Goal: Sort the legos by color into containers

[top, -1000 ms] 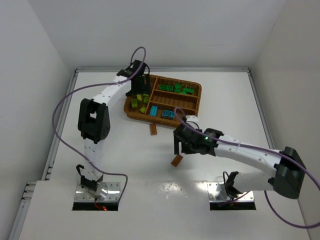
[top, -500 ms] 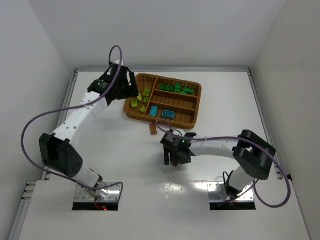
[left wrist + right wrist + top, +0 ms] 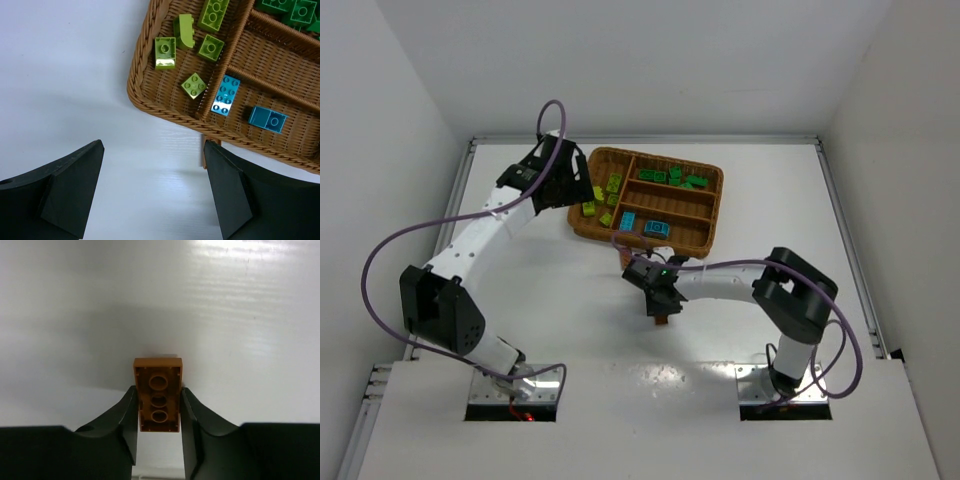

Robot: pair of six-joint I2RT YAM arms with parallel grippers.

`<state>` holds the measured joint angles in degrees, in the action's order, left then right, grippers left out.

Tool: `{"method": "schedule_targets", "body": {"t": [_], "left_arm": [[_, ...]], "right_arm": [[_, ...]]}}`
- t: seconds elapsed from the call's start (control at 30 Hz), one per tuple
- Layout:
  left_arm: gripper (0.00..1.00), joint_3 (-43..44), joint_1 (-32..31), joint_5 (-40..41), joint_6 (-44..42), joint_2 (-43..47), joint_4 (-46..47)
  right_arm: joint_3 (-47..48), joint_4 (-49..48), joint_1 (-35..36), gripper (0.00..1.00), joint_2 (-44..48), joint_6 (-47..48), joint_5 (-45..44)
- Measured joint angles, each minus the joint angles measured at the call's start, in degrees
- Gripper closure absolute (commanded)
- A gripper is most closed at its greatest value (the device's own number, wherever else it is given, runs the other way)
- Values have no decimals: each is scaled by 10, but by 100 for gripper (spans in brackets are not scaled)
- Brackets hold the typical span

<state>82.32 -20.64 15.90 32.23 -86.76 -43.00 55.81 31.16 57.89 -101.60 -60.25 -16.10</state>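
Observation:
My right gripper (image 3: 158, 412) is shut on an orange-brown lego (image 3: 158, 395), which lies hollow side up on the white table; from above this lego (image 3: 662, 318) sits just under the right gripper (image 3: 659, 304). A second orange-brown lego (image 3: 626, 259) lies beside the near edge of the wicker tray (image 3: 712, 228). The tray (image 3: 145, 97) holds lime legos (image 3: 165, 50) in its long section, blue-teal legos (image 3: 225, 95) in the nearest slot and dark green legos (image 3: 678, 178) in the far slot. My left gripper (image 3: 152, 165) hangs open over bare table at the tray's left corner, empty.
White walls close in the table on three sides, and a raised rail runs along its left edge (image 3: 442, 250). The right arm's elbow (image 3: 792, 292) is folded low over the table to the right of the held lego. A purple cable (image 3: 405, 235) loops off the left arm.
My right gripper has shut on the orange-brown lego after swinging left and down to it. The left arm pulled out of the tray to its left corner, then held still.

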Motion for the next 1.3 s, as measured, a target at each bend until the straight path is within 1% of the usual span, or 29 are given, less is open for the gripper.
{"method": "schedule_targets", "body": {"t": [0.03,0.13,0.27,0.33,0.43,0.57,0.67,0.77,0.93,0.97,1.0,1.03,1.1,1.2,1.3], "left_arm": [[12,0,0,0,0,0,0],[12,-1,0,0,0,0,0],[12,-6,1,0,0,2,1],[12,-14,2,0,0,6,1],[12,-28,5,-2,-1,13,1],[12,-43,20,-2,0,22,0],[11,-54,35,-1,3,32,-1],[11,-67,43,0,10,45,-2],[11,-83,43,0,15,64,-2],[11,-85,43,0,16,67,-2],[11,-87,43,0,16,69,-2],[11,-90,43,0,17,71,-2],[11,-94,43,0,17,73,-2],[11,-99,45,0,17,74,-3],[11,-99,46,2,18,74,-3]], "right_arm": [[10,3,0,80,-7,4,-8],[34,17,0,87,-15,16,-33],[72,44,-5,86,-5,38,-69],[96,56,-18,84,9,56,-82],[149,66,-62,83,25,91,-97],[231,64,-141,82,16,140,-116],[291,58,-190,79,-18,166,-124],[349,52,-233,79,-73,185,-125],[416,52,-275,78,-168,202,-126],[428,54,-278,75,-183,203,-126],[443,59,-282,60,-199,205,-124],[459,62,-285,49,-213,205,-124],[492,68,-289,34,-237,209,-124],[513,71,-293,33,-246,214,-124],[508,68,-291,37,-232,218,-125]]}}
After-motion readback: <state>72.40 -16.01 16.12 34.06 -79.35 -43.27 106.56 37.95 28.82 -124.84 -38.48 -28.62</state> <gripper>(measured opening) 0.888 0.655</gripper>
